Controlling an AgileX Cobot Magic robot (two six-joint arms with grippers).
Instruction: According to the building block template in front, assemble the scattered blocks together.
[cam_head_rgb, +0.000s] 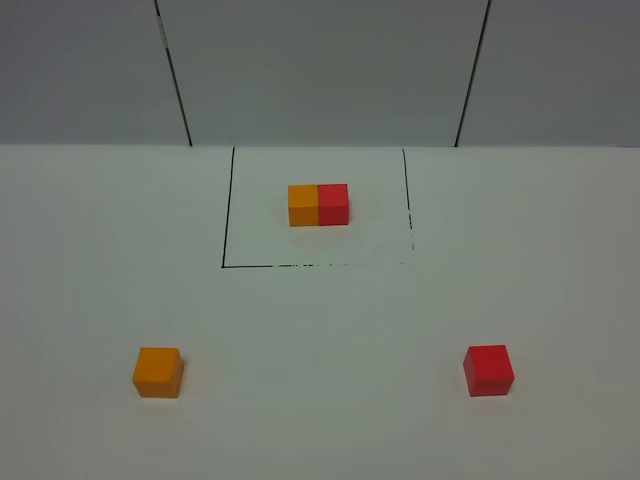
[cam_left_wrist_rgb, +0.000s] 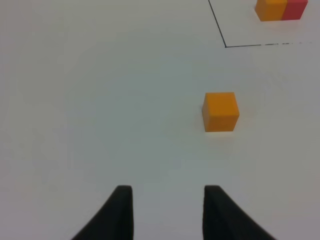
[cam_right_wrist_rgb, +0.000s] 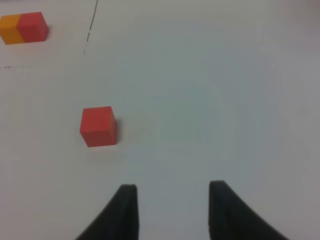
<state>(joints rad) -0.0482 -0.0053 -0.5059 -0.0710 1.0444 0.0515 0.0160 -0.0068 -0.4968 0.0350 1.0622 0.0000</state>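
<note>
We see a white tabletop with a black-outlined square at upper centre holding the joined orange-red template; an orange block lies lower left, a red block lower right.

A white matte table fills most of the view. A thin black outline marks a square on its far half; the outline's right side and near edge are partly broken into dashes. Behind the table stands a grey panelled wall with two dark slanting seams.
</note>
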